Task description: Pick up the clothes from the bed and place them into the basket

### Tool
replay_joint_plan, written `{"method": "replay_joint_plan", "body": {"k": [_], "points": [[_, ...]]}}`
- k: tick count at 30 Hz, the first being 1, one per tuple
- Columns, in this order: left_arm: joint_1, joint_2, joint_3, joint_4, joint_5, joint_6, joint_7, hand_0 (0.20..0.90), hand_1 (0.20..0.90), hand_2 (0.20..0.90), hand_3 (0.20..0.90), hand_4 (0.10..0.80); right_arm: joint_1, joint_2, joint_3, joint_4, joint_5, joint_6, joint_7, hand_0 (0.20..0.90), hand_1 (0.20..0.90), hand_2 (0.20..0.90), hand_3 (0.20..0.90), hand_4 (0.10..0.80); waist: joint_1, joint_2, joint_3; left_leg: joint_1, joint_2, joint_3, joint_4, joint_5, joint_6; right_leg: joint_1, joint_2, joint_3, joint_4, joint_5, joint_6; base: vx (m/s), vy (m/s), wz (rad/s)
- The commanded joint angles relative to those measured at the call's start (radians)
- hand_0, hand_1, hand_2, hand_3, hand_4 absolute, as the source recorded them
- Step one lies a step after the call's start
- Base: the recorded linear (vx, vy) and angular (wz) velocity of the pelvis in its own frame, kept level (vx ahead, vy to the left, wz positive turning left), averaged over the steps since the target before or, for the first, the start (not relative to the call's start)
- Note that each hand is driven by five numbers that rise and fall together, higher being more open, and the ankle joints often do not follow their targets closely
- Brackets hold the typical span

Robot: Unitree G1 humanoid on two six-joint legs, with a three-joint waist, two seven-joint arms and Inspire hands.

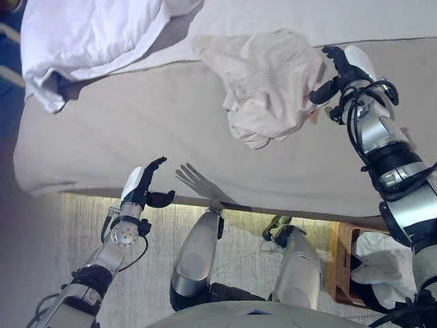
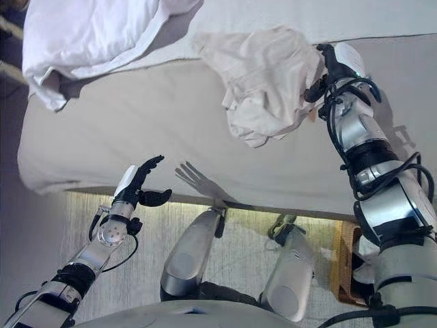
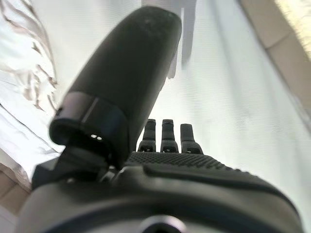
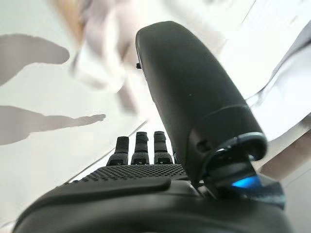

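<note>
A crumpled cream garment (image 1: pixel 263 82) lies on the beige bed (image 1: pixel 136 130), right of the middle. My right hand (image 1: pixel 348 68) is at the garment's right edge, open, with its thumb close to the cloth and its fingers straight in the right wrist view (image 4: pixel 141 145). Over the bed's front edge my left hand (image 1: pixel 140 188) hovers open and holds nothing. A wicker basket (image 1: pixel 339 263) stands on the floor at the lower right, partly hidden by my right arm, with white cloth (image 1: pixel 382 266) in it.
A bunched white duvet (image 1: pixel 89 34) covers the bed's far left corner. Below the bed's front edge runs a pale carpet (image 1: pixel 82 225). Bare sheet stretches between the duvet and the garment.
</note>
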Motion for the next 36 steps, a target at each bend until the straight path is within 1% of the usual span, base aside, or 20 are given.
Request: {"method": "replay_joint_plan", "body": {"k": [1,6,7,10,15,16,19,22,23,26,27,28,31,34,36], "points": [[0.064,0.087,0.020,-0.172,0.068,-0.080,0.106,0.900,0.900,0.900,0.900,0.800,-0.157,-0.048,0.049,-0.043,-0.061,-0.002,-0.063,0.900,0.900,0.900,0.900,0.800,0.030,0.017,-0.031,-0.130,-0.033,0.023,0.194,-0.097,0.033,-0.019,0.061,-0.001,0.186,-0.110,-0.034,0.048,0.046,0.40],[0.033,0.110,-0.003,-0.222,0.094,-0.045,0.155,0.900,0.900,0.900,0.900,0.800,-0.185,-0.030,0.076,0.004,-0.040,-0.003,-0.053,0.900,0.900,0.900,0.900,0.800,0.044,0.027,-0.031,-0.237,-0.049,0.016,0.303,-0.132,0.057,-0.117,0.044,0.016,0.291,-0.144,-0.041,0.033,0.044,0.13],[0.021,0.117,-0.011,-0.231,0.082,-0.038,0.164,0.900,0.900,0.900,0.900,0.800,-0.194,-0.022,0.084,0.011,-0.043,0.003,-0.053,0.900,0.900,0.900,0.900,0.800,0.045,0.032,-0.031,-0.264,-0.053,0.012,0.334,-0.142,0.063,-0.144,0.043,0.022,0.317,-0.151,-0.044,0.026,0.032,0.01],[0.006,0.127,-0.002,-0.270,0.052,-0.024,0.157,0.900,0.900,0.900,0.900,0.800,-0.210,-0.018,0.099,0.033,-0.057,0.023,-0.041,0.900,0.900,0.900,0.900,0.800,0.051,0.040,-0.031,-0.322,-0.066,0.012,0.409,-0.172,0.080,-0.200,0.035,0.029,0.369,-0.168,-0.048,0.020,0.038,0.29],[0.003,0.143,0.007,-0.334,0.045,-0.028,0.152,0.900,0.900,0.900,0.900,0.800,-0.236,-0.016,0.105,0.102,-0.073,0.050,-0.027,0.900,0.900,0.900,0.900,0.800,0.067,0.054,-0.031,-0.403,-0.079,0.014,0.498,-0.203,0.096,-0.274,0.031,0.025,0.427,-0.182,-0.050,0.005,0.000,0.10],[0.003,0.147,0.004,-0.351,0.042,-0.033,0.157,0.900,0.900,0.900,0.900,0.800,-0.253,-0.014,0.108,0.140,-0.073,0.050,-0.025,0.900,0.900,0.900,0.900,0.800,0.071,0.060,-0.031,-0.429,-0.080,0.011,0.518,-0.207,0.101,-0.301,0.031,0.029,0.442,-0.183,-0.048,-0.015,-0.013,0.38],[0.001,0.154,-0.005,-0.378,0.038,-0.048,0.171,0.900,0.900,0.900,0.900,0.800,-0.297,-0.011,0.131,0.210,-0.060,0.066,-0.029,0.900,0.900,0.900,0.900,0.800,0.081,0.076,-0.031,-0.502,-0.082,0.009,0.575,-0.215,0.106,-0.375,0.028,0.040,0.489,-0.192,-0.046,-0.044,-0.006,0.10],[0.002,0.157,-0.010,-0.413,0.048,-0.058,0.189,0.900,0.900,0.900,0.900,0.800,-0.339,-0.027,0.158,0.280,-0.063,0.099,-0.010,0.900,0.900,0.900,0.900,0.800,0.086,0.092,-0.031,-0.578,-0.084,0.013,0.618,-0.216,0.110,-0.450,0.028,0.057,0.531,-0.199,-0.043,-0.050,0.019,0.00],[0.004,0.163,-0.011,-0.423,0.042,-0.061,0.199,0.900,0.900,0.900,0.900,0.800,-0.349,-0.035,0.169,0.297,-0.065,0.097,-0.008,0.900,0.900,0.900,0.900,0.800,0.087,0.095,-0.031,-0.601,-0.081,0.015,0.628,-0.216,0.112,-0.472,0.028,0.062,0.542,-0.199,-0.041,-0.076,0.014,-0.01],[0.002,0.171,-0.010,-0.443,0.035,-0.057,0.218,0.900,0.900,0.900,0.900,0.800,-0.369,-0.052,0.192,0.327,-0.039,0.104,-0.001,0.900,0.900,0.900,0.900,0.800,0.089,0.097,-0.031,-0.648,-0.080,0.016,0.659,-0.220,0.116,-0.515,0.028,0.066,0.566,-0.202,-0.040,-0.056,-0.009,0.00],[0.002,0.177,-0.009,-0.445,0.031,-0.061,0.228,0.900,0.900,0.900,0.900,0.800,-0.383,-0.062,0.204,0.346,-0.012,0.098,-0.002,0.389,0.389,0.389,0.304,0.204,0.089,0.095,-0.031,-0.669,-0.079,0.018,0.677,-0.224,0.119,-0.532,0.030,0.062,0.574,-0.203,-0.042,-0.041,-0.018,-0.01],[0.002,0.178,-0.006,-0.445,0.028,-0.060,0.227,0.900,0.900,0.900,0.900,0.800,-0.391,-0.068,0.206,0.352,-0.001,0.088,0.001,0.300,0.300,0.300,0.200,0.100,0.089,0.093,-0.031,-0.675,-0.078,0.018,0.683,-0.227,0.120,-0.538,0.031,0.060,0.577,-0.203,-0.041,-0.051,-0.020,0.00],[0.006,0.193,0.000,-0.437,0.016,-0.063,0.220,0.900,0.900,0.900,0.900,0.800,-0.397,-0.082,0.206,0.354,0.030,0.059,-0.006,0.300,0.300,0.300,0.200,0.100,0.084,0.081,-0.031,-0.677,-0.070,0.019,0.693,-0.233,0.119,-0.536,0.035,0.057,0.572,-0.196,-0.037,-0.028,-0.004,-0.03],[0.019,0.191,0.000,-0.430,0.016,-0.072,0.221,0.900,0.900,0.900,0.900,0.800,-0.382,-0.090,0.203,0.337,0.036,0.039,-0.007,0.300,0.300,0.300,0.200,0.100,0.075,0.070,-0.031,-0.635,-0.056,0.020,0.677,-0.239,0.114,-0.500,0.042,0.056,0.549,-0.190,-0.034,0.006,0.026,-0.03],[0.030,0.190,0.004,-0.423,0.010,-0.073,0.222,0.900,0.900,0.900,0.900,0.800,-0.353,-0.096,0.190,0.322,0.039,0.017,-0.010,0.300,0.300,0.300,0.200,0.100,0.063,0.056,-0.031,-0.568,-0.043,0.023,0.643,-0.238,0.110,-0.441,0.050,0.058,0.508,-0.177,-0.027,0.032,0.061,-0.10]]}}
